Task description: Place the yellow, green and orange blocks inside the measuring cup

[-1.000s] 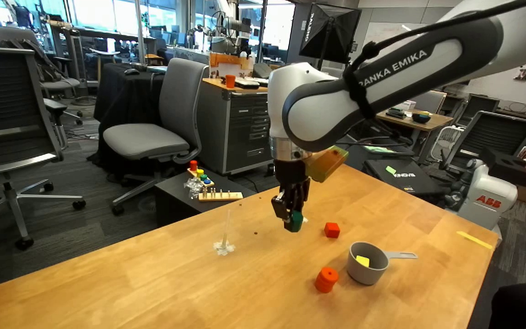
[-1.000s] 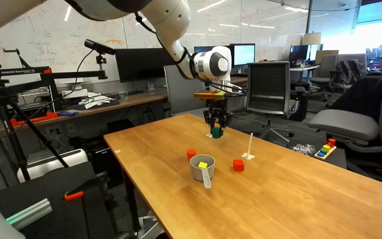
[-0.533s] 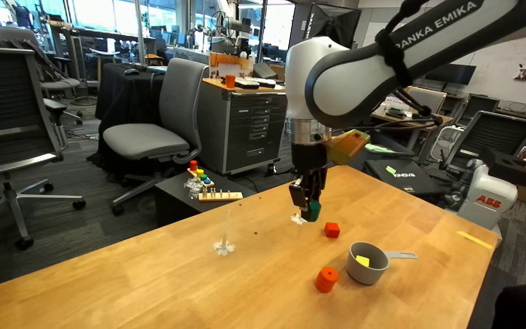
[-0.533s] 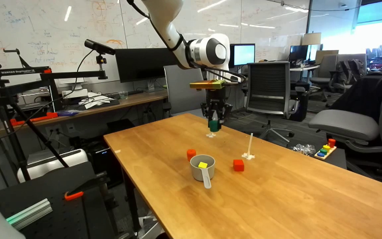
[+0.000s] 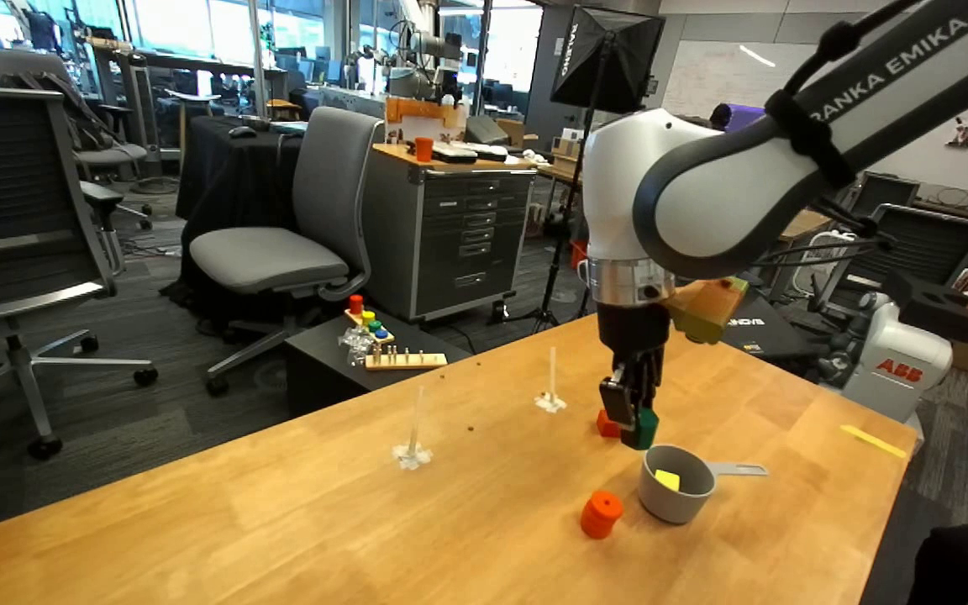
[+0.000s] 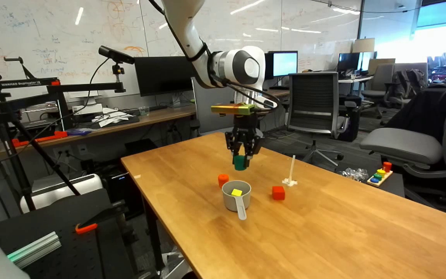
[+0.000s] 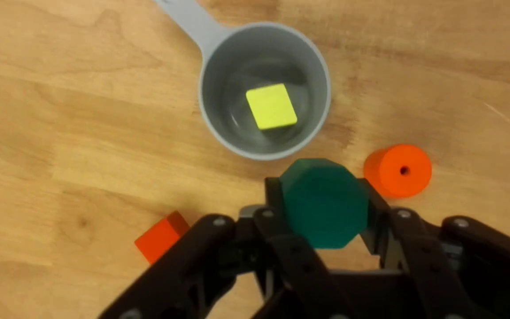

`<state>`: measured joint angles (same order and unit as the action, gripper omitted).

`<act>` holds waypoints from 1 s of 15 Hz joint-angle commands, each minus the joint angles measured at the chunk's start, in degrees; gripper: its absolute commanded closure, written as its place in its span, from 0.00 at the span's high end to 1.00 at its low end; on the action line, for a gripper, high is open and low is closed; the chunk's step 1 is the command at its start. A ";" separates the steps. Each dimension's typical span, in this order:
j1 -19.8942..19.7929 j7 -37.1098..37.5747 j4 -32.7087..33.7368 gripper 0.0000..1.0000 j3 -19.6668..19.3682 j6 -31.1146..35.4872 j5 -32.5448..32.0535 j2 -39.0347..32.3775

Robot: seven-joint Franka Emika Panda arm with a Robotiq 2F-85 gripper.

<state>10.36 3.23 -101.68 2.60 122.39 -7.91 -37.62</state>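
My gripper (image 7: 323,204) is shut on the green block (image 7: 321,199), an octagonal dark green piece. It holds the block above the table, just short of the measuring cup's rim in the wrist view. The grey measuring cup (image 5: 674,507) stands upright, also seen in the wrist view (image 7: 267,157). The yellow block (image 7: 272,106) lies on its floor and shows in both exterior views (image 5: 667,480) (image 6: 237,192). The orange block (image 7: 404,170) (image 6: 223,180) is a round cylinder with a hole on top. It stands on the table beside the cup.
A small red cube (image 6: 278,193) sits on the table near the cup, partly behind my gripper in an exterior view (image 5: 607,423). Thin upright sticks (image 5: 551,374) (image 6: 292,168) are taped to the table. The cup's handle (image 6: 241,209) points away from the gripper.
My gripper has carried the green block across the table toward the cup, rising a little. The cup, yellow block, orange block and red cube have not moved.
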 commanded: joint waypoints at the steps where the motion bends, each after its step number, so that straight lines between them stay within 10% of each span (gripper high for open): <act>1: -0.34 1.05 -10.32 0.18 0.68 3.88 0.60 4.88; 15: -0.93 0.81 -16.50 0.18 0.90 5.88 1.01 7.88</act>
<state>10.18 3.91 -116.60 3.17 127.78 -7.66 -31.99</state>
